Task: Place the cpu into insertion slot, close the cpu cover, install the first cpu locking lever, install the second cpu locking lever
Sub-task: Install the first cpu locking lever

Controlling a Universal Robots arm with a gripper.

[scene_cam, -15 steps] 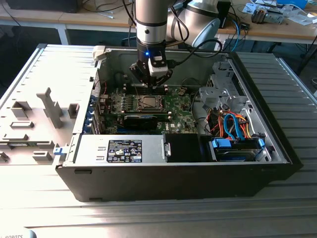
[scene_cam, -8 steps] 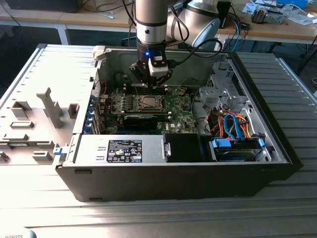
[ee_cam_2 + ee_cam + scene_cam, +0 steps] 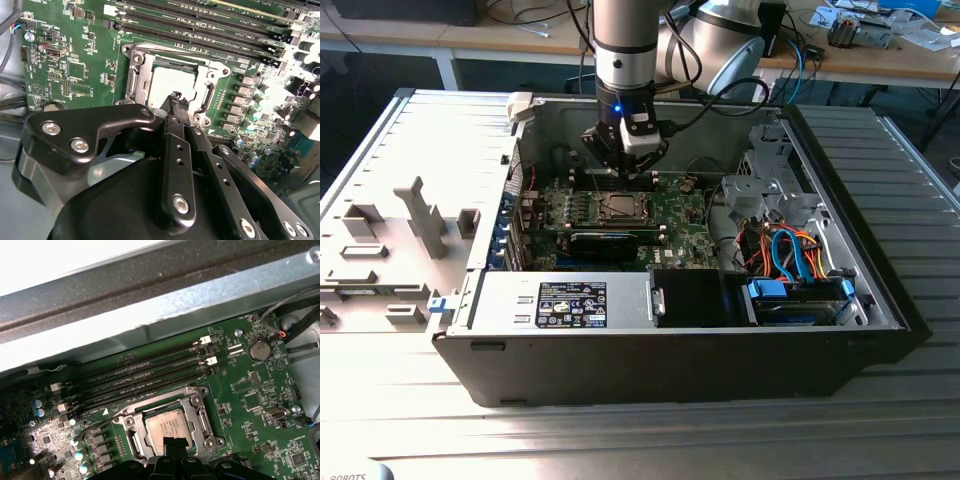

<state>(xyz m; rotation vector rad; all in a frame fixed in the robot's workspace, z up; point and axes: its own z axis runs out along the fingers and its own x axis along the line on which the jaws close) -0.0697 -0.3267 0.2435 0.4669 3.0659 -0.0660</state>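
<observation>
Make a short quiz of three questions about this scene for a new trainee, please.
1. True or false: the cpu shows through the window of the cpu cover.
2. Which thing is the gripper nearest to? A) the round battery B) the cpu cover C) the blue cables
3. In one word: are the fingers open or shut?

Key: 1 true; 2 B; 3 shut.
</observation>
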